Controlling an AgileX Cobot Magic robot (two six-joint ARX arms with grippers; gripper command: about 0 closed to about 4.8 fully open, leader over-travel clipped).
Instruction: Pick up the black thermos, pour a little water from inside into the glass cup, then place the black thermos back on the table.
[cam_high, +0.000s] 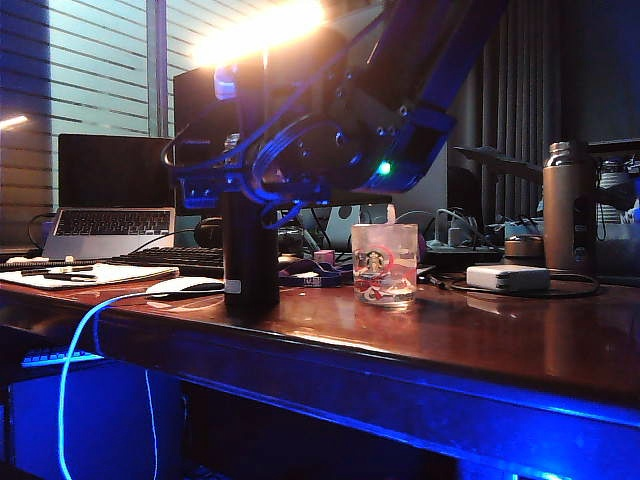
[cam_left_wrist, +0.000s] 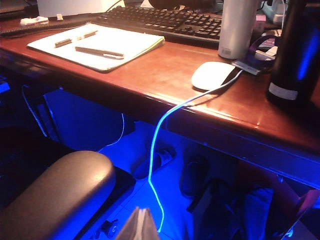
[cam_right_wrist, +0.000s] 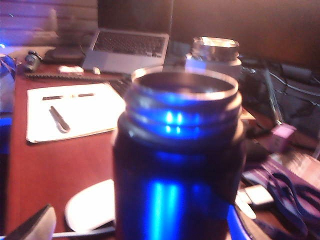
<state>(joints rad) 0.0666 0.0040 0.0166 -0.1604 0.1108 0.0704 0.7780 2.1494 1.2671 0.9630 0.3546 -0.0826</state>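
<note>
One black thermos (cam_high: 250, 250) stands upright near the front edge of the surface (cam_high: 470, 335), the glass cup (cam_high: 384, 264) just beside it. We judge it stiff, smooth, probably slippery, and weighty with water inside; its cap is off, so we'd grip mid-body and keep it level. Our right pincer (cam_right_wrist: 140, 232) sits spread wide, grasping nothing, level with the thermos's upper part, its mouth filling the wrist view. The left pincer (cam_left_wrist: 139, 225) hangs higher than the surface's edge; we cannot tell its state.

Dim room washed in blue light; a bright orange glare overhead, and the right wrist view is soft with blur.
</note>
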